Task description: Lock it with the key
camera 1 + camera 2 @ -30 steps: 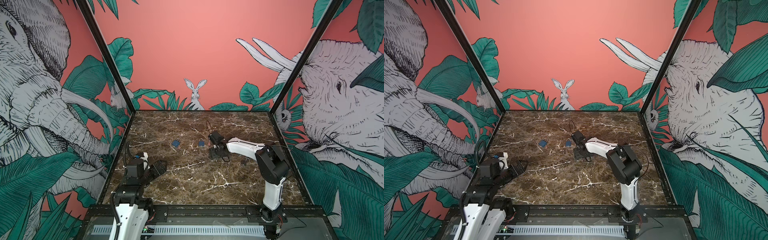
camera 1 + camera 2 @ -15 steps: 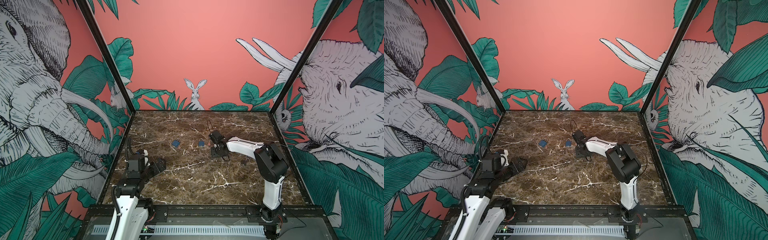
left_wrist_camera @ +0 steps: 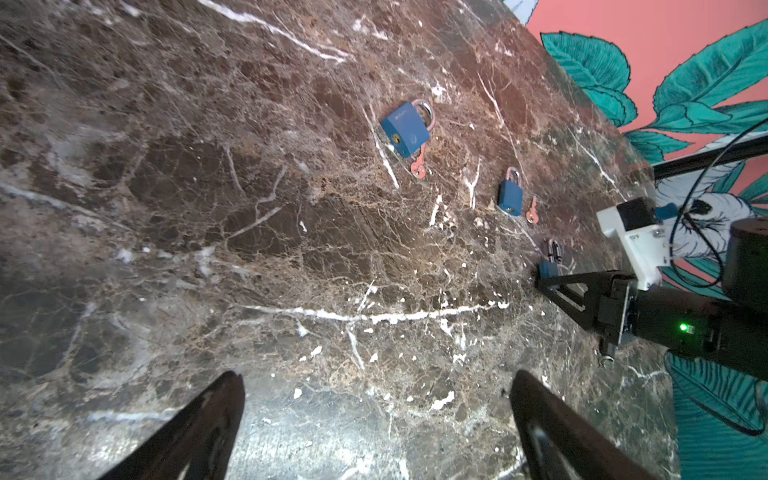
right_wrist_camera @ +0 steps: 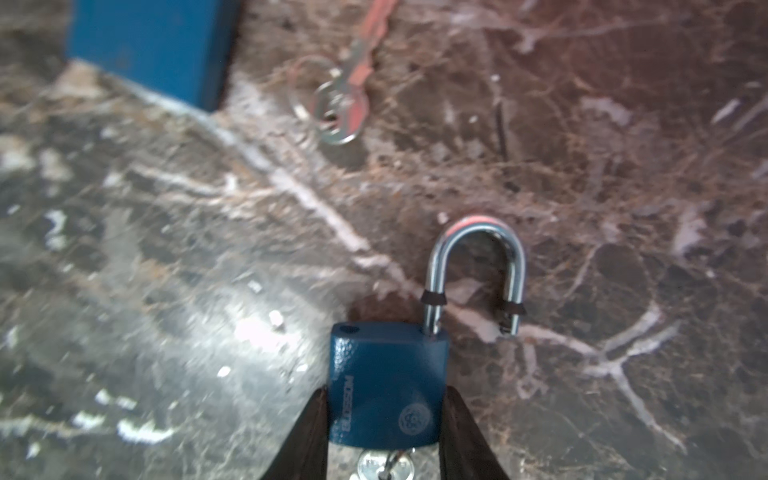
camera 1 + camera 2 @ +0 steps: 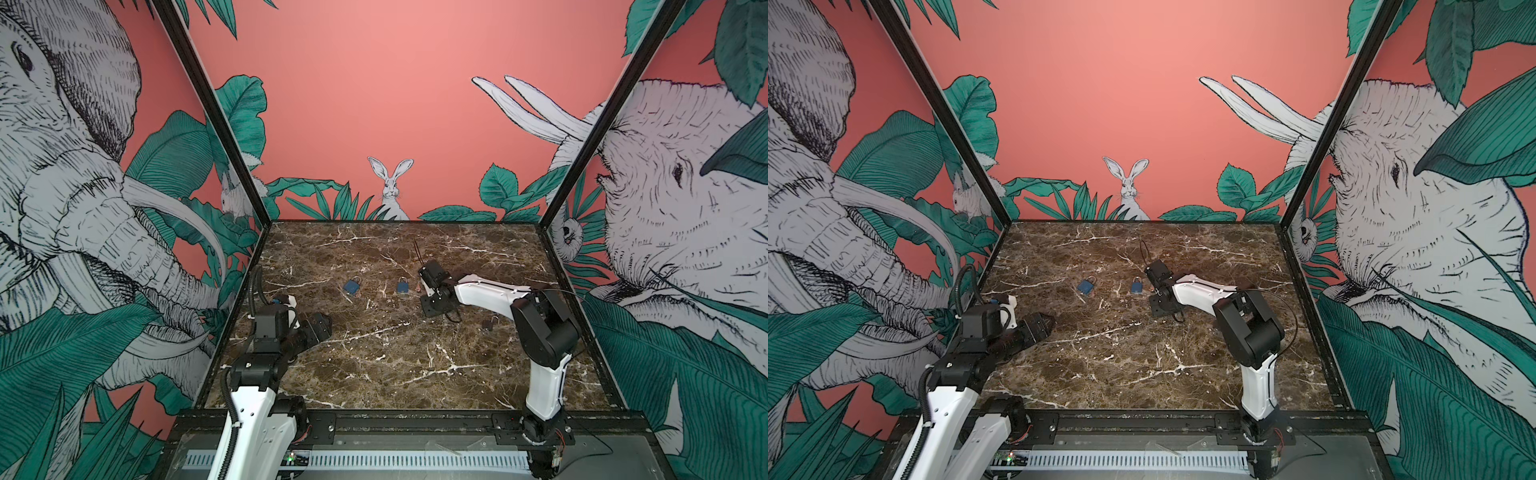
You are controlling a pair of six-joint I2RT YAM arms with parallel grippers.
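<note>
- Fingers (image 4: 307,436) of the right gripper (image 4: 386,392) pinch the blue padlock (image 4: 386,361) by the two sides of its body, down at the marble table (image 4: 166,249).
- Its shackle (image 4: 478,237) stands open, with one leg free of the body.
- At the body's underside, half cut off by the frame edge, what looks like a key (image 4: 384,467) sits in the keyhole.
- A second padlock (image 4: 149,45) lies near, with a loose key (image 4: 353,95) just beside it.
- A third padlock (image 5: 351,286) lies further toward the left in both top views.
- Left gripper (image 3: 378,375) hovers over bare marble, well apart from the locks, its fingers (image 3: 199,428) spread wide and holding nothing.
</note>
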